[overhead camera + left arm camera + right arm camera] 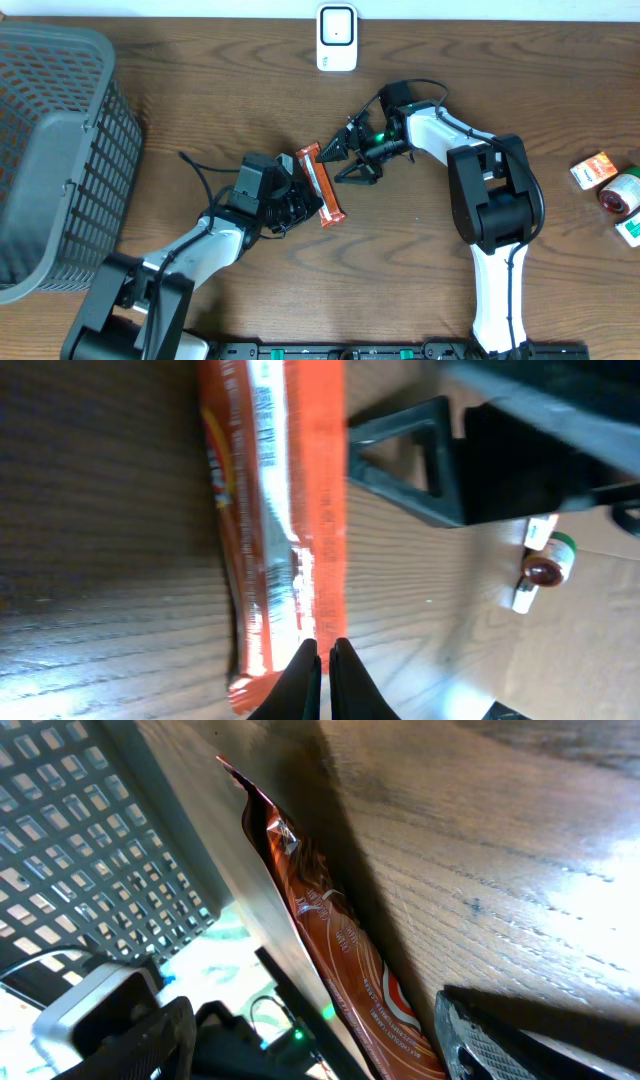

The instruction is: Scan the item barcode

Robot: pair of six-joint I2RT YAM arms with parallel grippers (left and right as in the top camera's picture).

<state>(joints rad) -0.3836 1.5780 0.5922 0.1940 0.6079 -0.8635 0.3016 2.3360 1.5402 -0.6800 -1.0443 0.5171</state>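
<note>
Left gripper (322,658) first: I have it pinched shut on the wrapper edge of the snack bar (322,188), at the bar's near end. My right gripper (334,166) is spread open just right of the bar's far end. Its wrist view shows the wrapper lying between the two fingers with neither one pressing on it.

The grey mesh basket (60,150) fills the left side of the bench (200,90), well apart from my work. The white scanner (337,38) stands at the far edge, near the middle, facing me. The bar sits mid-bench, angled, its far end pointing roughly toward the scanner but well short of it. I cannot tell whether it is lifted or resting on the wood. Off to the right lie a small orange packet (594,170) and a little jar (620,192), untouched.

I judge the pickup done and the scan not yet: the bar has to be carried to the scanner with its barcode facing the window.
</note>
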